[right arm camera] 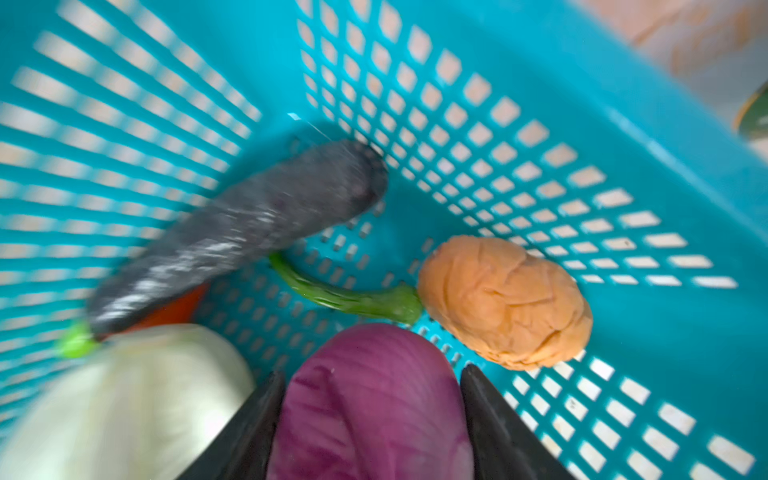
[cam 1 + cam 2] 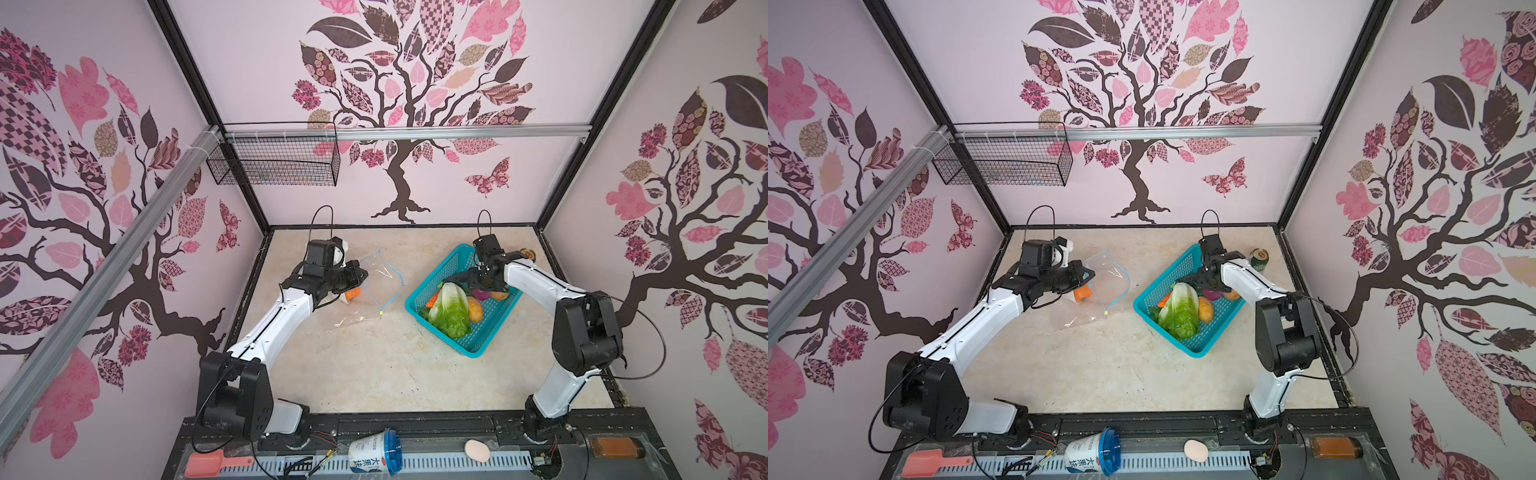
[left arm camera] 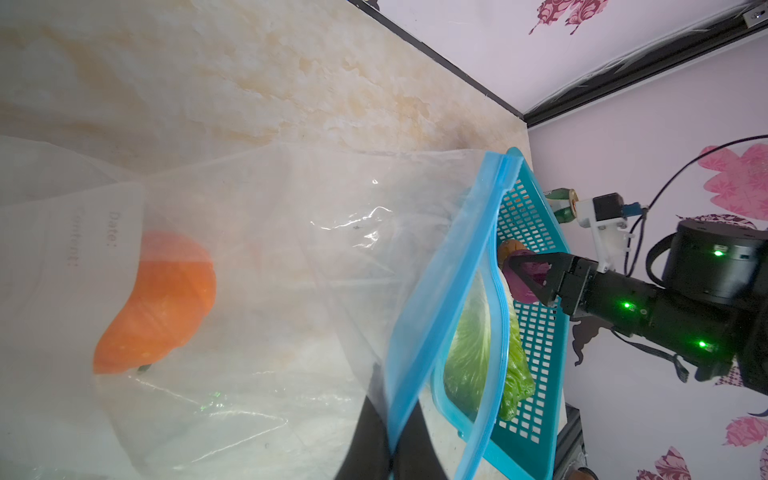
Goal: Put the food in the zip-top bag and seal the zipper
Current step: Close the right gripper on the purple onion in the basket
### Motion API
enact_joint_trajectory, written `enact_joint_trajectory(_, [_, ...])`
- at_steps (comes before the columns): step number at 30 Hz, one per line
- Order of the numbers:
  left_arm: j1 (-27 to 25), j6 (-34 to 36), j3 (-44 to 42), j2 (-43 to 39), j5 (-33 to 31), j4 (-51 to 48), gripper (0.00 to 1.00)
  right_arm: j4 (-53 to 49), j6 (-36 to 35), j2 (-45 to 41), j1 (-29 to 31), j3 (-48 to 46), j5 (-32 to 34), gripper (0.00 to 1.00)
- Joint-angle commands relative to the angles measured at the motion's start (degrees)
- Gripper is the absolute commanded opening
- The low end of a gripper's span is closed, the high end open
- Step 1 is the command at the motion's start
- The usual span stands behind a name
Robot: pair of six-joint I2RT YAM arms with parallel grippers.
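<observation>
The clear zip-top bag (image 2: 376, 286) (image 3: 270, 270) lies left of centre with its mouth gaping toward the basket. An orange pumpkin (image 3: 162, 307) (image 2: 354, 293) sits inside it. My left gripper (image 3: 390, 453) (image 2: 361, 274) is shut on one lip of the blue zipper (image 3: 440, 291). The zipper's yellow slider (image 2: 380, 312) hangs at the near end. My right gripper (image 1: 372, 378) (image 2: 482, 289) reaches into the teal basket (image 2: 469, 349), shut on the purple onion (image 1: 374, 407). Beside it lie the cabbage (image 2: 451, 309), a tan potato (image 1: 507, 303), a dark long piece (image 1: 249, 228) and a carrot (image 2: 433, 299).
A green can (image 2: 1259, 259) stands behind the basket by the right wall. A black wire basket (image 2: 282, 162) hangs on the back wall. On the front rail lie a red scoop (image 2: 212, 463), a yoghurt cup (image 2: 376, 451), a pale egg (image 2: 477, 451) and a bottle (image 2: 615, 448).
</observation>
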Motion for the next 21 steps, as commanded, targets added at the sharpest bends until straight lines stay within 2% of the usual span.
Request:
enact_joint_trajectory(1, [0.2,0.5,0.9,-1.1,0.0,1.0,0.00,5.2,0.6,-1.7,0.3,1.6,-6.6,0.40])
enact_joint_trajectory(5, [0.3,0.5,1.0,-1.2,0.0,0.9,0.00,8.1,1.6,0.9,0.3,1.9,-11.2,0.41])
enact_joint_trajectory(10, [0.3,0.5,0.9,-1.5,-0.1,0.9,0.00,8.0,2.1,4.1,0.3,1.5,-11.7,0.42])
enact_joint_trajectory(16, [0.3,0.5,1.0,-1.4,-0.1,0.9,0.00,8.1,1.6,4.7,0.3,-0.2,-9.6,0.51])
enact_joint_trajectory(18, [0.3,0.5,1.0,-1.4,-0.1,0.9,0.00,8.0,1.3,4.7,0.4,-0.2,-9.1,0.59])
enact_joint_trajectory(21, [0.3,0.6,1.0,-1.3,-0.1,0.9,0.00,7.9,0.9,4.7,0.3,-0.1,-8.6,0.65])
